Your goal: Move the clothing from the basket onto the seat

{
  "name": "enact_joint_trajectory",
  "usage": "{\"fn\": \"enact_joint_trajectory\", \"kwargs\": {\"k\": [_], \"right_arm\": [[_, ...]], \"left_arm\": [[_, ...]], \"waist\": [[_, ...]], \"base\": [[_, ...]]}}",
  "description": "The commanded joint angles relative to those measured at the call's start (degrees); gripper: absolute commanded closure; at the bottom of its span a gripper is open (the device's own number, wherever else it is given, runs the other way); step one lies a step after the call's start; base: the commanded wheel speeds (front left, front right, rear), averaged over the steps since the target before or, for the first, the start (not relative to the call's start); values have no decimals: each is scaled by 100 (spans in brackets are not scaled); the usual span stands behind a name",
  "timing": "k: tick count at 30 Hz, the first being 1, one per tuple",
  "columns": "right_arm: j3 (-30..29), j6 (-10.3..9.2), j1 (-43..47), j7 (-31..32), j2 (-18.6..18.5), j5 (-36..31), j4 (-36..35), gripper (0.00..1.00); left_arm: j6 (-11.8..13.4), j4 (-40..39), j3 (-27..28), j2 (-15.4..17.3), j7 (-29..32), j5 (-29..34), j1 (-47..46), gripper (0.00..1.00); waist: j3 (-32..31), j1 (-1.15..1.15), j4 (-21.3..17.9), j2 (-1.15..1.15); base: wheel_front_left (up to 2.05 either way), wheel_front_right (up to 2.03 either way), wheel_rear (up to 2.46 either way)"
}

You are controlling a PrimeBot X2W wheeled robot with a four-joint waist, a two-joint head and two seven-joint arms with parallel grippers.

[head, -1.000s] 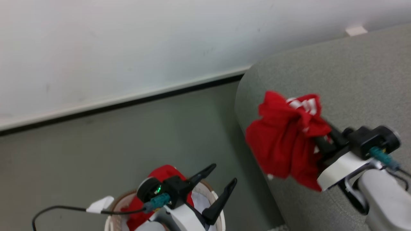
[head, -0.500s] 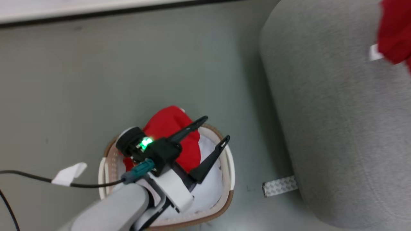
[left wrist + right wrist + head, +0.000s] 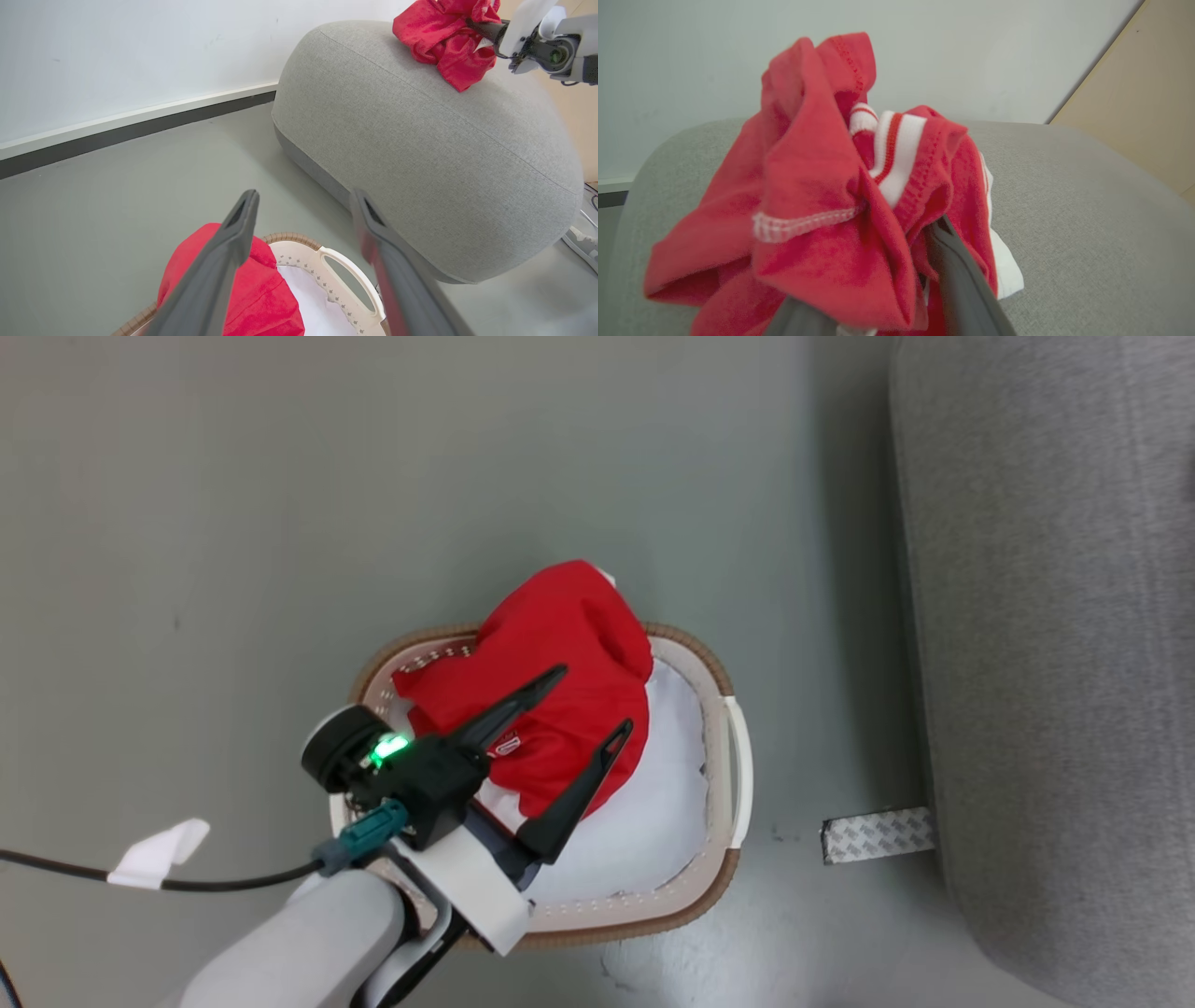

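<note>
Crumpled red clothing (image 3: 817, 210), grey seat (image 3: 1087, 210) beneath, pale wall (image 3: 691, 56) behind

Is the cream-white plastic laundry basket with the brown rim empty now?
No, a bright red fabric garment lies in the basket, beneath the open left gripper.

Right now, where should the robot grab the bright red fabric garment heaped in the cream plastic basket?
Probably the raised, bunched hump of the bright red fabric garment, coming straight down from above: it stands higher than the cream basket rim, and the open left gripper hangs over it.
</note>
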Motion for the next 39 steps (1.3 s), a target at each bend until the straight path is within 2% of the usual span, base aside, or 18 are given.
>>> {"fn": "enact_joint_trajectory", "kwargs": {"k": [1, 5, 9, 16, 22, 30, 39], "right_arm": [[-155, -14, 137, -65, 15, -76, 35, 0], [-138, -14, 443, -121, 178, -194, -11, 0], [31, -14, 1007, -150, 307, -33, -339, 0], [509, -14, 2379, -152, 640, 297, -1519, 0], [1156, -14, 3414, -145, 873, 650, -2631, 0], [2146, -14, 4577, -145, 977, 1021, -3731, 0], [3276, -14, 5217, -145, 981, 1373, -3667, 0]], "left_arm": [[23, 40, 9, 40, -37, -63, 95, 0], [66, 119, 31, 52, -108, -107, 215, 0], [146, 205, 90, 25, -201, -195, 391, 0], [341, 447, 231, 37, -311, -353, 906, 0], [550, 657, 504, -146, -367, -496, 1482, 0], [749, 603, 1496, -627, -367, -176, 2498, 0], [557, 790, 2709, -1168, -368, 387, 3444, 0]], "waist": [[-127, -2, -74, 0], [-405, -2, -141, 0], [-785, -2, -181, 0], [-1506, -2, -214, 0], [-2248, -2, -95, 0], [-3196, -2, 253, 0], [-3730, -2, 572, 0]], "base": [[0, 0, 0], [0, 0, 0], [0, 0, 0], [0, 0, 0], [0, 0, 0], [0, 0, 0], [0, 0, 0]]}}
